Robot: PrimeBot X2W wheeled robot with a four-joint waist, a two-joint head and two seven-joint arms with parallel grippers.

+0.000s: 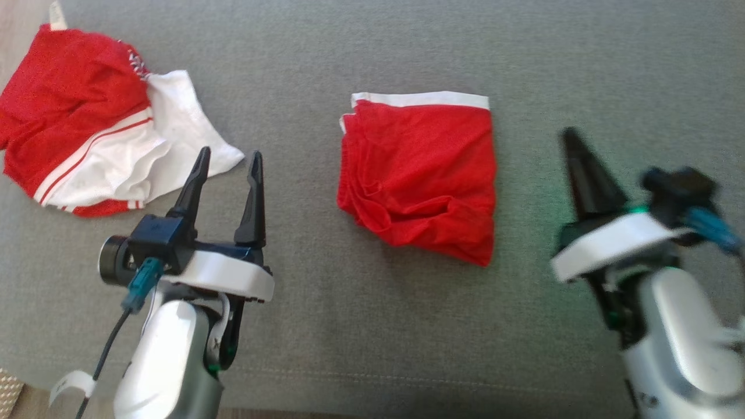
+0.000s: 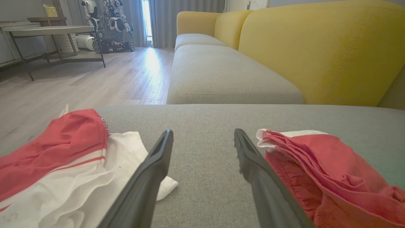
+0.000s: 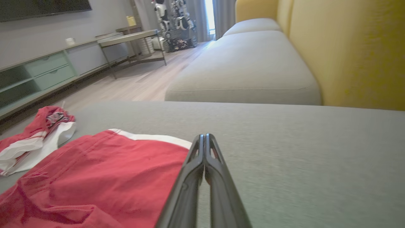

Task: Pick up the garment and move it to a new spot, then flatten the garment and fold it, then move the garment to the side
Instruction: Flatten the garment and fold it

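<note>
I'm seeing a crumpled red-and-white garment (image 1: 87, 145) lying just up-left of my left end effector (image 1: 230, 154), which is hanging wide open and empty; a leftward slide is risking snagging it. The folded red garment (image 1: 422, 174) is sitting on the grey cushion (image 1: 372, 326) between both end effectors; my right end effector (image 1: 573, 142), pinched closed and empty, is risking catching one layer and unfolding it.

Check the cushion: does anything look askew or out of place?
The folded red garment is rumpled and uneven along its lower edge. The red and white garment lies crumpled at the left edge of the grey cushion.
</note>
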